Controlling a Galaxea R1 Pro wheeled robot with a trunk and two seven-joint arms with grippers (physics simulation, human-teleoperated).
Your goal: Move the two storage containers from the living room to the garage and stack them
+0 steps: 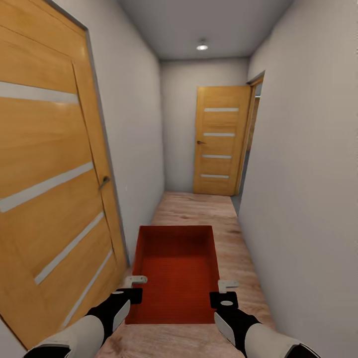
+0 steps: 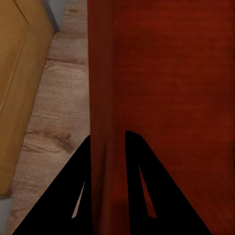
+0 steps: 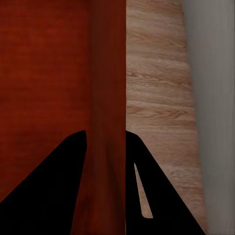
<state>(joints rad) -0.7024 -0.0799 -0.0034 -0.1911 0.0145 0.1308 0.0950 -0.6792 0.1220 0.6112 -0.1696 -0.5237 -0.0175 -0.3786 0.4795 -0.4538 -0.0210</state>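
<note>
I am carrying one storage container (image 1: 175, 271) between both claws down a corridor. The left gripper (image 2: 107, 147) is pinching its near wall, the right gripper (image 3: 105, 144) the opposite wall, keeping the open bin level.

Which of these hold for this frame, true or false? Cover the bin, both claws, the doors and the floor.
1. Both claws clamp the same storage container: the left claw on one side wall, the right claw on the opposite one. True.
2. The container holds a second bin. False: its inside is bare.
3. The robot stands on dark grey concrete. False: the floor is light wood plank, in a narrow hallway.
4. A closed wooden door lines the hallway on the robot's left. True.
5. The far door at the hallway's end is blue. False: it is light wood with pale horizontal strips.
</note>
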